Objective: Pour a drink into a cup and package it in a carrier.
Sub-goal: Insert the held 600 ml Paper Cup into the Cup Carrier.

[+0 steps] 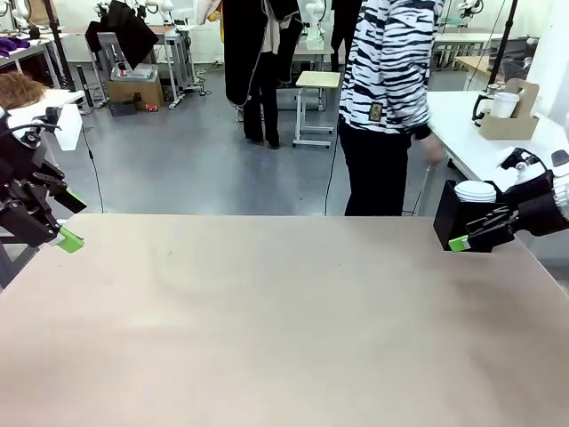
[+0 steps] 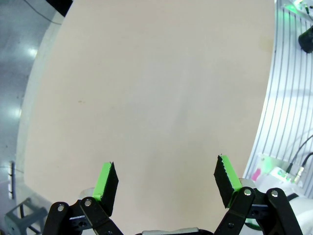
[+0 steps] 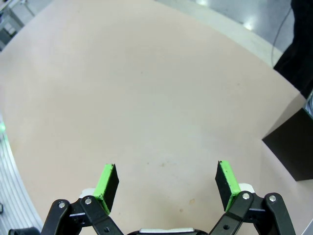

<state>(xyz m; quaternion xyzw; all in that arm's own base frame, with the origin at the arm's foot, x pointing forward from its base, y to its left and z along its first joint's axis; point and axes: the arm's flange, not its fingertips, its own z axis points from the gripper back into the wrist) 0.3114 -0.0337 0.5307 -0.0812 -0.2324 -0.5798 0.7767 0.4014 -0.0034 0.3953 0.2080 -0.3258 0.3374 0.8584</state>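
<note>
Table [image 1: 267, 320]: beige top, bare across the near span in the front view.
Left gripper [image 2: 166, 178]: wrist view shows both green pads spread wide with nothing between them, bare tabletop beyond; front view puts it at the table's left edge [image 1: 62, 233], high over the corner.
Right gripper [image 3: 167, 181]: wrist view shows its fingers released and wide apart, empty, over bare tabletop; front view has it at the right edge [image 1: 469, 233], just in front of the black box.
Black box [image 1: 458, 218]: at the table's far right corner; front view shows a low stack of lids [image 1: 476, 190] on top of it; the right wrist view gives one dark corner of it [image 3: 293, 147] and no top.
Carrier [image 1: 514, 116]: brown, on a white side table [image 1: 471, 142] behind, well apart from both grippers.
Cup [image 1: 503, 104]: white, standing in the carrier.
Drink: a dark handle shows beside the cup; liquid cannot be made out.
Person [image 1: 387, 98]: striped top, standing at the far edge, one hand [image 1: 433, 149] near the side table.
</note>
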